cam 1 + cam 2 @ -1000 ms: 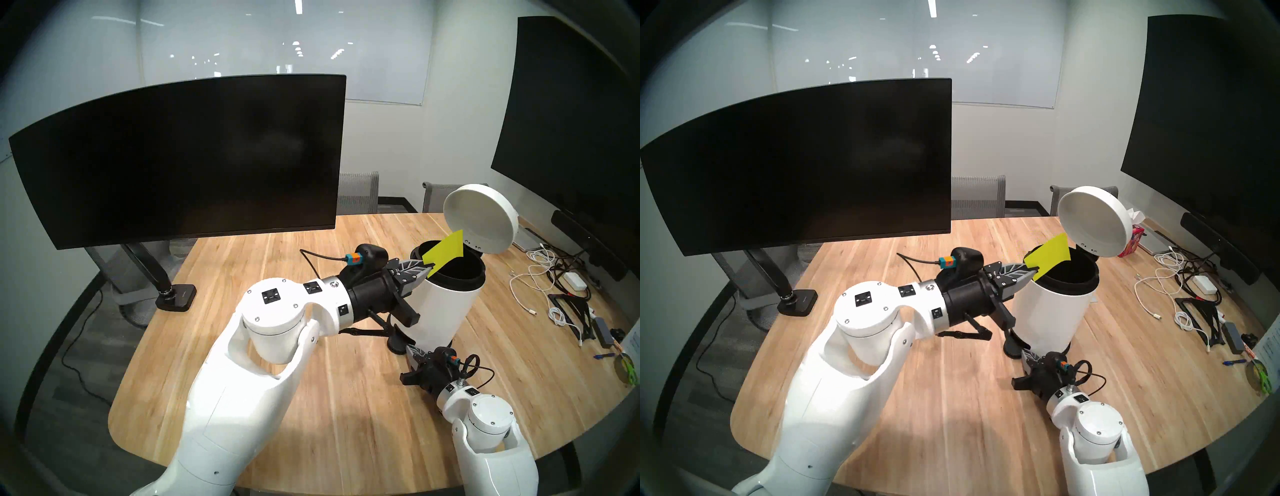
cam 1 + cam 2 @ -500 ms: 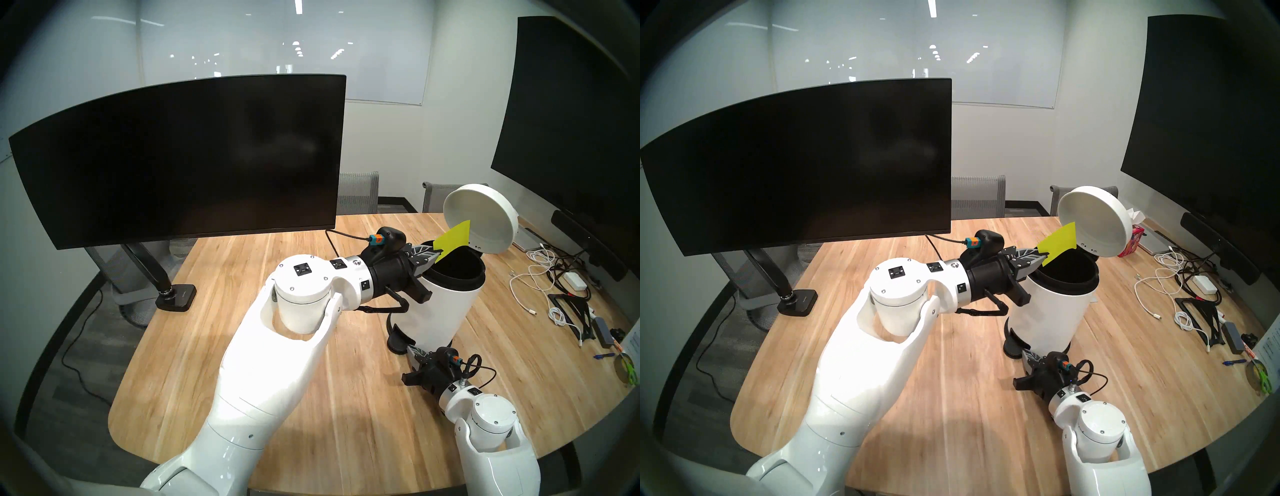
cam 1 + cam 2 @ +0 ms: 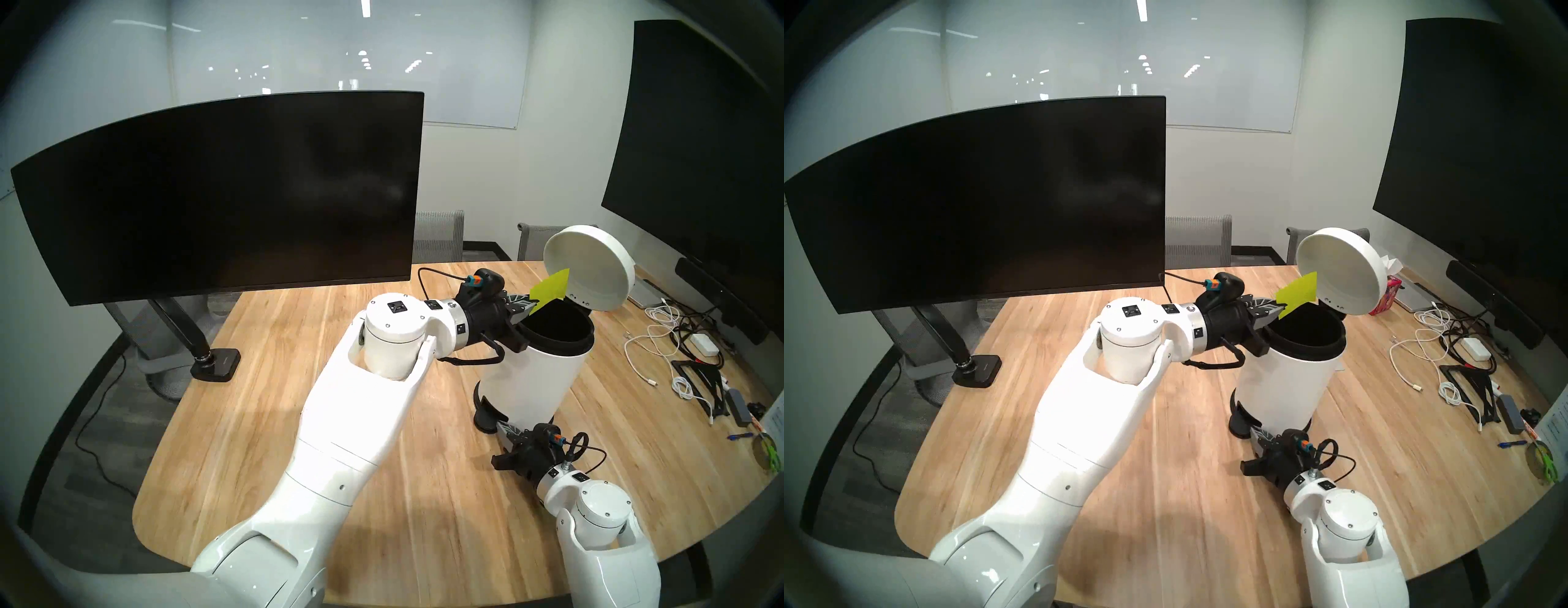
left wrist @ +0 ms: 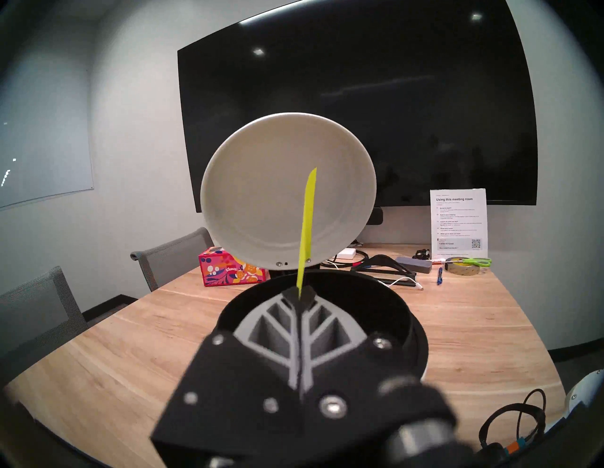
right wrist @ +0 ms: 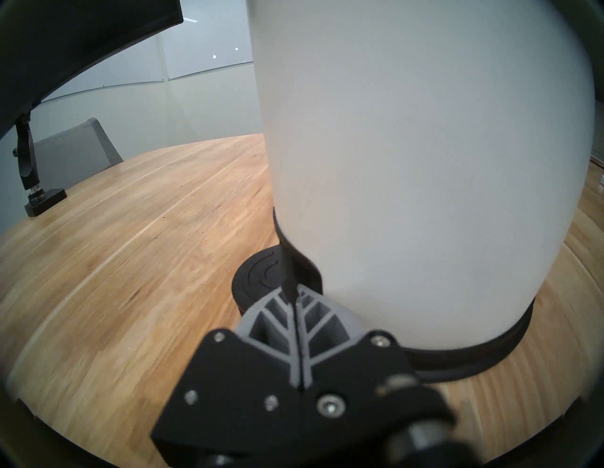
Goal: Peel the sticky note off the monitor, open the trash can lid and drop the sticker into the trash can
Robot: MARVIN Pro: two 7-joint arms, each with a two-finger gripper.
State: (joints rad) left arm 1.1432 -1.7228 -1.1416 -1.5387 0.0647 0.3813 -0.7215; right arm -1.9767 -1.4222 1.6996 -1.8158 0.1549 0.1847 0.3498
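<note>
1. Left gripper [image 4: 299,295] pinches the yellow-green sticky note [image 3: 548,287] by its lower edge, fingers closed.
2. Plain and unmarked, the note stands upright, long axis rising toward the raised trash can lid [image 3: 594,267].
3. It hangs above the open trash can [image 3: 534,373].
4. Right gripper [image 5: 295,299], fingers together, rests on the black foot pedal [image 5: 258,277].

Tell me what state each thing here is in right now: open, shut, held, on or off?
sticky note: off the monitor, pinched above the open bin
left gripper: shut on the note
right gripper: fingers shut, tip on the pedal
foot pedal: under the right fingers
lid: raised
trash can: open, upright
monitor: dark
</note>
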